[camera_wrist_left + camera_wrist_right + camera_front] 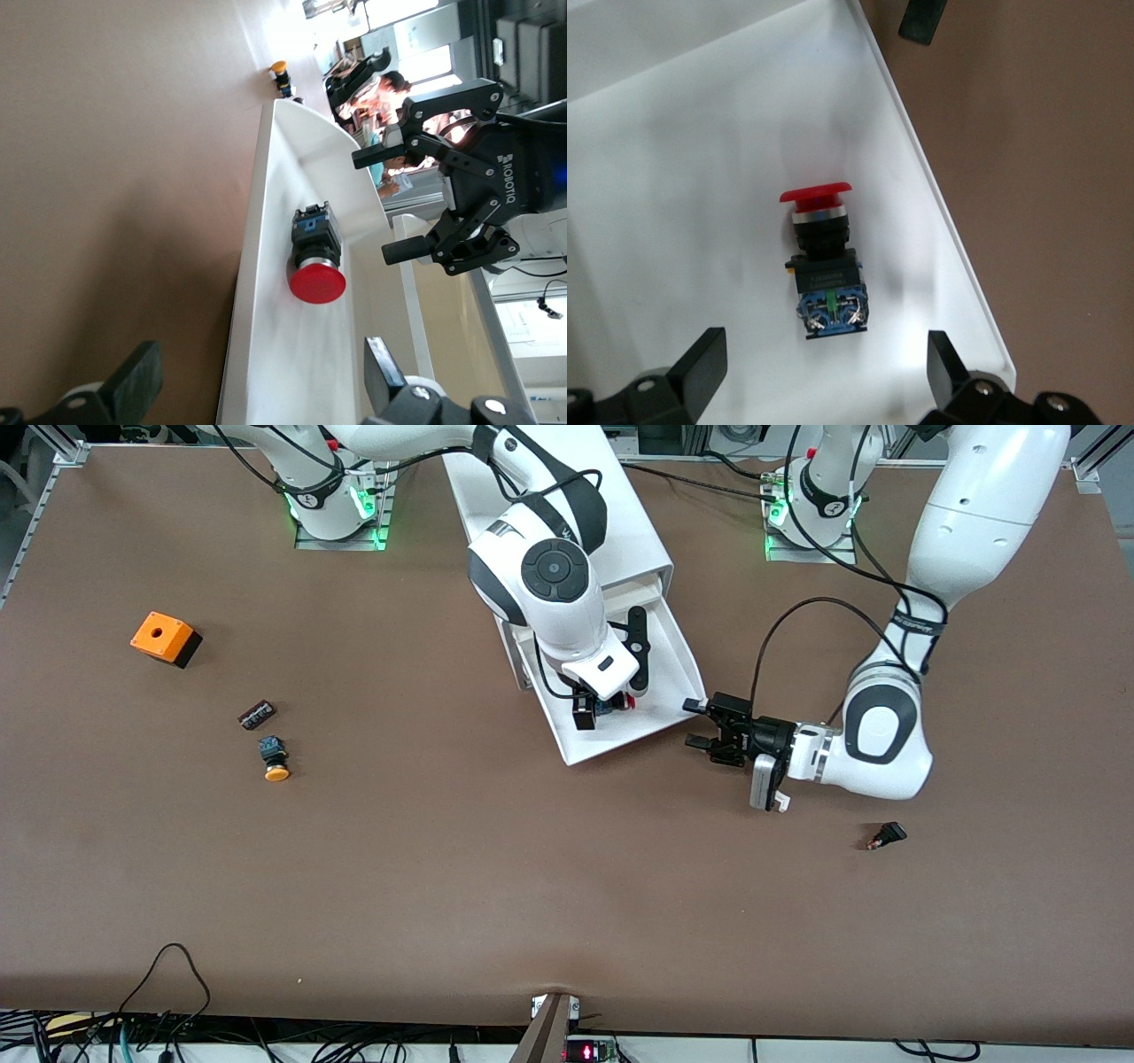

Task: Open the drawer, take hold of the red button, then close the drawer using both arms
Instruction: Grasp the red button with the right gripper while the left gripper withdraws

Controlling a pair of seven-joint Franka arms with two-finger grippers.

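Note:
The white cabinet [625,522] stands at the robots' edge of the table, with one drawer [620,746] pulled out toward the front camera. The red-capped button [824,266] lies on its side in the drawer, also seen in the left wrist view [316,266]. My right gripper [611,695] is open well above the button and not touching it; it mostly hides the button in the front view. It also shows in the left wrist view [392,204]. My left gripper [696,724] is open and empty, level with the drawer's front corner at the left arm's end.
An orange box with a hole [164,638], a small dark block [257,714] and an orange-capped button [275,760] lie toward the right arm's end of the table. A small black part [886,835] lies nearer the front camera than the left gripper.

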